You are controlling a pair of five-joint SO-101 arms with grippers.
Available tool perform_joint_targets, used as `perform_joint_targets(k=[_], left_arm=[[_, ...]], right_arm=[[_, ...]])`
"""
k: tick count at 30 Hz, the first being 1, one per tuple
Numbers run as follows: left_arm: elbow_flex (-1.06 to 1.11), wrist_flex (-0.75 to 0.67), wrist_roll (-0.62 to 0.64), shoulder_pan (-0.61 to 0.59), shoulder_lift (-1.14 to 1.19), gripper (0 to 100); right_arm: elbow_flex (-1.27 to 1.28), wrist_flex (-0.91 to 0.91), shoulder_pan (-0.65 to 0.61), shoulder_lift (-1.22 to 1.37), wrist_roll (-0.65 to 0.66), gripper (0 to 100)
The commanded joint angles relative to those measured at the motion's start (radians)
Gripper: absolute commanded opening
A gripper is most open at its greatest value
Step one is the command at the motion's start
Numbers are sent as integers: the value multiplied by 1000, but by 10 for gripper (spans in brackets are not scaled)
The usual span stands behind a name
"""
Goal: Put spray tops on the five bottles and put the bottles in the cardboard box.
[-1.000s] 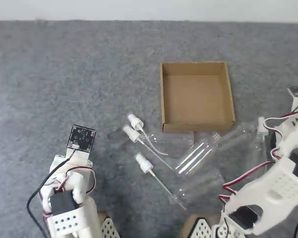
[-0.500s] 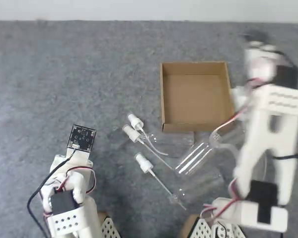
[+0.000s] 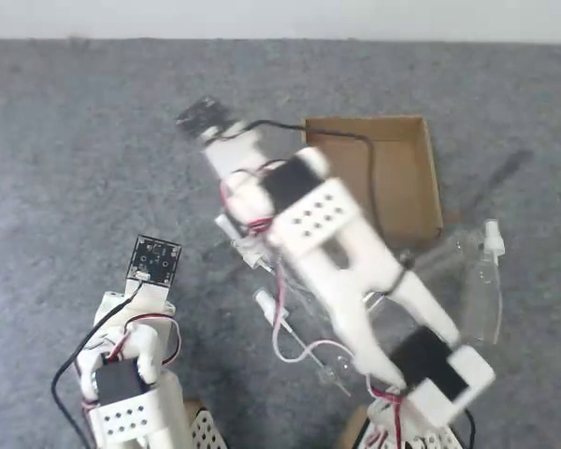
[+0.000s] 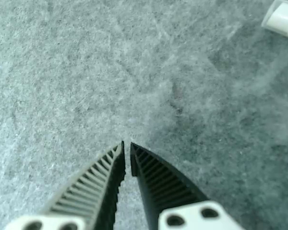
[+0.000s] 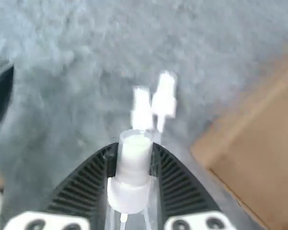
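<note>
Now the right gripper (image 5: 133, 146) is clenched on a spray top (image 5: 130, 167), with one jaw on each side of its white collar, and holds it over the grey desk (image 5: 62, 48). Just beyond it two loose spray tops (image 5: 142, 109) lie side by side, and a corner of the cardboard box (image 5: 259, 163) is near them. Seen from above, the right arm (image 3: 323, 224) stretches slantwise from the near right up to the left side of the cardboard box. It covers the box's left wall and most of the bare bottles (image 3: 444, 251). A third loose spray top (image 3: 262, 301) peeks out at the arm's left edge. A capped bottle (image 3: 481, 299) lies to the right, apart from the arm. The left gripper (image 4: 127, 146) is clenched on nothing over bare desk, and the left arm (image 3: 122, 383) sits at the near left.

One second ago the right arm was folded at the right edge beside the capped bottle. Half a second ago it stood by the box's right wall. The left arm, the box and the capped bottle have not moved.
</note>
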Motion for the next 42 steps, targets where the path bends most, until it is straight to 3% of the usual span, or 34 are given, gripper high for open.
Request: perform_joint_targets(k=[1,13,19,24,37,42], left_arm=[[-8,0,-9,3,-17,13],[-8,0,-9,3,-17,13],[-8,0,-9,3,-17,13],[-8,0,-9,3,-17,13],[-8,0,-9,3,-17,13],[-8,0,-9,3,-17,13]], right_arm=[[-58,-154,-24,82,-95,6],[-66,-228,-128,325,-126,10],[-66,-219,-133,326,-126,154],[-66,-208,-113,323,-124,162],[-410,326,176,142,8,159],[-316,334,395,7,97,159]])
